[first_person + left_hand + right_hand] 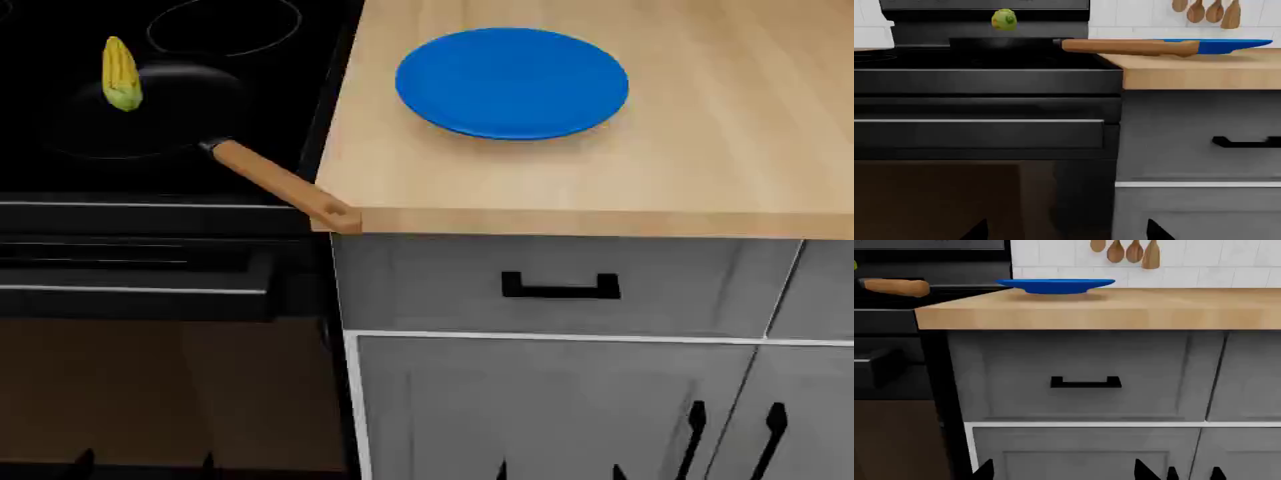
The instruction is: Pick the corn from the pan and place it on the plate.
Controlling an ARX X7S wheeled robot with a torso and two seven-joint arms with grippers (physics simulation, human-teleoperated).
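The yellow corn point(120, 72) is in the air just above the black pan point(187, 115) on the stove. In the left wrist view the corn's point(1004, 20) green end shows above the pan's rim point(1001, 44). The pan's wooden handle point(280, 185) reaches out over the counter's corner. The blue plate point(513, 82) lies on the wooden counter, right of the pan. My left gripper point(1067, 232) is open, low before the oven door. My right gripper point(1064, 472) is open, low before the grey cabinet. Nothing is between either pair of fingers.
The wooden counter point(641, 170) ends at the black stove point(134, 215), which has an oven door bar point(981, 121). Below the counter is a grey drawer with a black handle point(561, 287). Wooden spoons point(1124, 252) hang on the tiled wall behind the plate.
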